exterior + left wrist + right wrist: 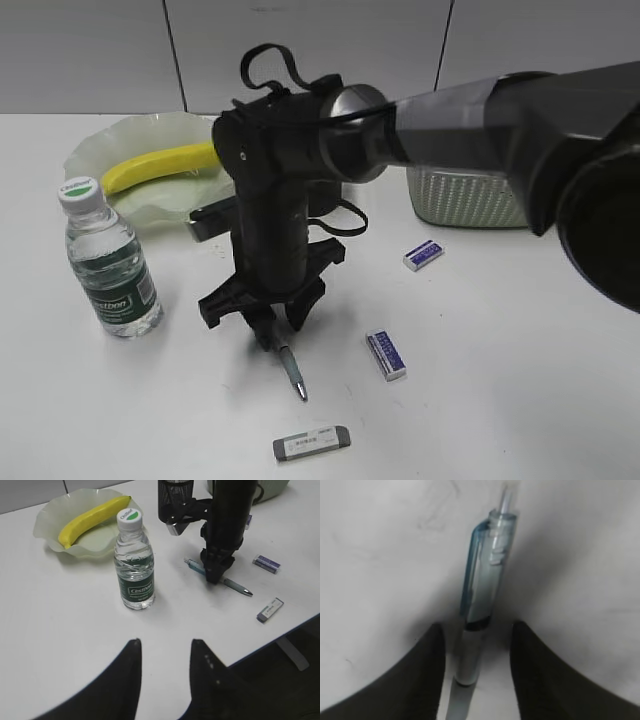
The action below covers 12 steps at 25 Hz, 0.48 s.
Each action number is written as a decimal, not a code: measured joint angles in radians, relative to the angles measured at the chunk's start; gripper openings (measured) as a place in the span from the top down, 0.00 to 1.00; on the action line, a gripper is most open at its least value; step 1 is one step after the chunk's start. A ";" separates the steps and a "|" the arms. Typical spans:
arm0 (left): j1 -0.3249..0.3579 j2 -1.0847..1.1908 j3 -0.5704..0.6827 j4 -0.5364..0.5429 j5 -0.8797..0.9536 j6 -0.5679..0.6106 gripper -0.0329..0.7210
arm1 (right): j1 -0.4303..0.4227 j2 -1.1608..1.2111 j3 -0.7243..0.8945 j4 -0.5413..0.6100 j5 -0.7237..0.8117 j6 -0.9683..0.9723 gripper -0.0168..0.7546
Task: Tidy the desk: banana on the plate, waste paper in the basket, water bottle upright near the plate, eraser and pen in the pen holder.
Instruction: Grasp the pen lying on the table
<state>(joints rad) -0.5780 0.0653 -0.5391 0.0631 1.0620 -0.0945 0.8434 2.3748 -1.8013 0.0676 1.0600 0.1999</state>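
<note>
The banana lies in the pale green plate at the back left. The water bottle stands upright in front of the plate. The pen lies on the desk. My right gripper points down over it, open, with one jaw on each side of the pen and a gap to each. My left gripper is open and empty above bare desk, short of the bottle. Three erasers lie on the desk. The pen holder stands behind my right arm. No waste paper shows.
The sage green basket stands at the back right, partly behind my right arm. The desk's front edge runs close to the grey eraser.
</note>
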 joint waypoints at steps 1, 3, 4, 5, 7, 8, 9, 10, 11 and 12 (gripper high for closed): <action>0.000 0.000 0.000 0.000 0.000 0.000 0.63 | 0.000 0.007 0.000 0.002 0.001 0.000 0.54; 0.000 0.000 0.000 0.000 0.000 0.000 0.63 | 0.000 0.010 0.000 0.005 0.003 0.000 0.67; 0.000 0.000 0.000 0.000 0.000 0.000 0.63 | 0.000 0.010 -0.001 0.006 0.003 0.000 0.78; 0.000 0.000 0.000 0.000 0.000 0.000 0.63 | 0.000 0.010 -0.002 0.012 0.002 0.001 0.84; 0.000 0.000 0.000 0.000 0.000 0.000 0.63 | 0.000 0.010 -0.005 0.012 0.002 0.001 0.84; 0.000 0.000 0.000 0.000 0.000 0.000 0.63 | -0.001 0.010 -0.011 0.006 0.002 0.001 0.84; 0.000 0.000 0.000 0.000 0.000 0.000 0.63 | -0.001 0.009 -0.018 -0.001 0.002 0.006 0.84; 0.000 0.000 0.000 0.000 0.000 0.000 0.63 | -0.001 0.004 -0.028 -0.015 0.002 0.015 0.84; 0.000 0.000 0.000 0.000 0.000 0.000 0.63 | -0.001 -0.006 -0.039 -0.027 0.002 0.026 0.84; 0.000 0.000 0.000 0.000 0.000 0.000 0.63 | -0.001 -0.019 -0.047 -0.042 0.002 0.033 0.84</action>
<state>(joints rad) -0.5780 0.0653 -0.5391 0.0631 1.0620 -0.0945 0.8425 2.3559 -1.8482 0.0257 1.0619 0.2327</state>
